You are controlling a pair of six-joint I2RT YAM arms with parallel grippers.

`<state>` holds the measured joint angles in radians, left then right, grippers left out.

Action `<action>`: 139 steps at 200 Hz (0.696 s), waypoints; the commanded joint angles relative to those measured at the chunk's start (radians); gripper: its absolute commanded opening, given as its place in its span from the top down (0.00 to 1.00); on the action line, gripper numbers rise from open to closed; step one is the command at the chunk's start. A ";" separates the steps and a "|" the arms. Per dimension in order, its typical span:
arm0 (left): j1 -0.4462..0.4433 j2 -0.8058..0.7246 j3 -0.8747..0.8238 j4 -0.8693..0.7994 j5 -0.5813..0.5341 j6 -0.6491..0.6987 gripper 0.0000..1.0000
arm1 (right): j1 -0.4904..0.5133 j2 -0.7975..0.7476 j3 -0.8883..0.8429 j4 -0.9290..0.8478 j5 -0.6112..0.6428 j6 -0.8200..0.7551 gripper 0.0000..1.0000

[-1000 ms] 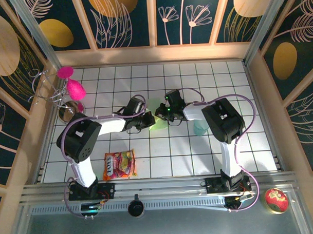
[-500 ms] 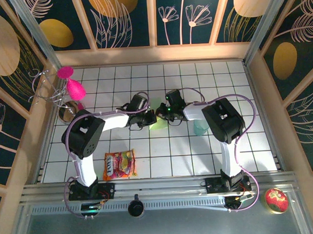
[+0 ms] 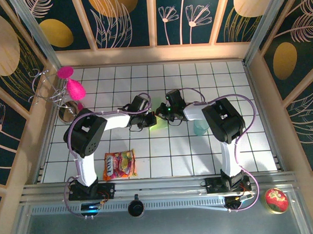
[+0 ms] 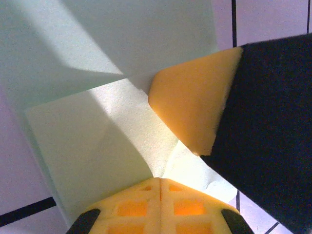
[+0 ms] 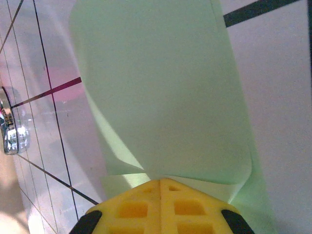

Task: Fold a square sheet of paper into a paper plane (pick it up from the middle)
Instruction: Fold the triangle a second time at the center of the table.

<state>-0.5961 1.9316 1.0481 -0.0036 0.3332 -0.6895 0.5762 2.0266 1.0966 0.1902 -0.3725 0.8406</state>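
The sheet (image 4: pixel 97 141), in the middle of the counter (image 3: pixel 198 146), is pinched by the closed left tool (image 4: pixel 160 181) and the closed right tool (image 5: pixel 160 181) (tips close together). It is judged light, limp and easily torn; a hold near a folded edge is advised.

The pale mint-green square sheet of paper (image 5: pixel 161 92) lies partly folded, central on the table (image 3: pixel 199 156).

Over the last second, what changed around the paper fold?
The left arm swung its elbow toward the centre, nudging the left gripper slightly toward the right gripper. Both stay shut on the square sheet of paper. The right arm, candy bag and teal cup are unchanged.
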 commanded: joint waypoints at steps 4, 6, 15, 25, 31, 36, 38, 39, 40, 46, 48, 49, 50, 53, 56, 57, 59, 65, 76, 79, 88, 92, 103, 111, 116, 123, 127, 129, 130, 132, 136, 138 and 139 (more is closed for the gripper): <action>-0.004 -0.019 -0.043 -0.127 -0.037 0.053 1.00 | -0.014 0.068 -0.055 -0.125 0.087 -0.006 1.00; -0.004 -0.020 -0.046 -0.129 -0.037 0.054 1.00 | -0.014 0.068 -0.056 -0.126 0.087 -0.006 1.00; -0.004 -0.029 -0.054 -0.138 -0.036 0.064 1.00 | -0.015 0.069 -0.055 -0.128 0.087 -0.008 1.00; -0.004 -0.039 -0.068 -0.145 -0.028 0.070 1.00 | -0.016 0.071 -0.059 -0.128 0.089 -0.009 1.00; -0.005 -0.045 -0.070 -0.147 -0.022 0.073 1.00 | -0.016 0.071 -0.062 -0.127 0.089 -0.009 1.00; -0.004 -0.050 -0.090 -0.148 -0.018 0.074 1.00 | -0.016 0.071 -0.063 -0.127 0.087 -0.008 1.00; -0.004 -0.053 -0.098 -0.148 -0.016 0.074 1.00 | -0.016 0.072 -0.064 -0.126 0.087 -0.008 1.00; -0.004 -0.054 -0.102 -0.148 -0.016 0.074 1.00 | -0.016 0.071 -0.064 -0.125 0.087 -0.008 1.00; -0.004 -0.055 -0.104 -0.149 -0.015 0.074 1.00 | -0.016 0.071 -0.065 -0.125 0.086 -0.009 1.00; -0.004 -0.063 -0.118 -0.150 -0.012 0.074 1.00 | -0.016 0.071 -0.068 -0.123 0.086 -0.006 1.00; -0.005 -0.065 -0.123 -0.150 -0.011 0.073 1.00 | -0.016 0.070 -0.070 -0.122 0.086 -0.006 1.00; -0.005 -0.066 -0.126 -0.150 -0.011 0.073 1.00 | -0.016 0.071 -0.070 -0.121 0.086 -0.005 1.00; -0.004 -0.067 -0.127 -0.150 -0.011 0.073 1.00 | -0.016 0.071 -0.070 -0.120 0.086 -0.005 1.00; -0.004 -0.071 -0.135 -0.150 -0.009 0.073 1.00 | -0.016 0.070 -0.071 -0.119 0.086 -0.005 1.00; -0.004 -0.075 -0.142 -0.151 -0.008 0.073 1.00 | -0.017 0.071 -0.072 -0.119 0.085 -0.005 1.00; -0.005 -0.077 -0.145 -0.151 -0.008 0.072 1.00 | -0.017 0.071 -0.073 -0.119 0.085 -0.005 1.00; -0.004 -0.079 -0.151 -0.151 -0.008 0.072 1.00 | -0.016 0.070 -0.073 -0.118 0.084 -0.004 1.00; -0.004 -0.087 -0.165 -0.153 -0.008 0.069 1.00 | -0.016 0.069 -0.074 -0.117 0.084 -0.003 1.00; -0.005 -0.104 -0.195 -0.152 -0.007 0.064 1.00 | -0.016 0.069 -0.076 -0.111 0.080 -0.001 1.00; -0.005 -0.108 -0.203 -0.151 -0.007 0.063 1.00 | -0.016 0.067 -0.076 -0.112 0.080 -0.001 1.00; -0.005 -0.125 -0.224 -0.151 -0.004 0.058 1.00 | -0.015 0.065 -0.077 -0.110 0.080 0.000 1.00; -0.004 -0.133 -0.232 -0.152 -0.006 0.055 1.00 | -0.015 0.064 -0.076 -0.109 0.079 0.001 1.00; -0.004 -0.154 -0.244 -0.159 -0.008 0.055 1.00 | -0.015 0.062 -0.076 -0.109 0.077 0.000 1.00; -0.003 -0.172 -0.241 -0.167 -0.013 0.058 1.00 | -0.014 0.058 -0.074 -0.106 0.073 0.000 1.00; -0.002 -0.186 -0.234 -0.172 -0.022 0.059 1.00 | -0.013 0.057 -0.073 -0.105 0.071 0.000 1.00; -0.003 -0.206 -0.220 -0.176 -0.033 0.061 1.00 | -0.012 0.055 -0.071 -0.105 0.068 -0.002 1.00; -0.002 -0.212 -0.212 -0.175 -0.038 0.059 1.00 | -0.012 0.053 -0.069 -0.106 0.067 -0.001 1.00; -0.003 -0.212 -0.207 -0.174 -0.040 0.059 1.00 | -0.011 0.052 -0.067 -0.105 0.067 -0.002 1.00; -0.003 -0.227 -0.205 -0.173 -0.042 0.059 1.00 | -0.011 0.053 -0.065 -0.106 0.066 -0.003 1.00; -0.003 -0.240 -0.200 -0.171 -0.045 0.058 1.00 | -0.010 0.052 -0.065 -0.106 0.066 -0.002 1.00; -0.002 -0.253 -0.190 -0.165 -0.050 0.055 1.00 | -0.009 0.050 -0.062 -0.106 0.066 -0.003 1.00; -0.003 -0.260 -0.186 -0.162 -0.053 0.053 1.00 | -0.008 0.049 -0.062 -0.105 0.065 -0.003 1.00; -0.003 -0.263 -0.184 -0.161 -0.054 0.053 1.00 | -0.008 0.049 -0.061 -0.105 0.065 -0.002 1.00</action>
<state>-0.5968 1.7439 0.8471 -0.0628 0.3168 -0.6426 0.5751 2.0254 1.0771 0.2260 -0.3756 0.8440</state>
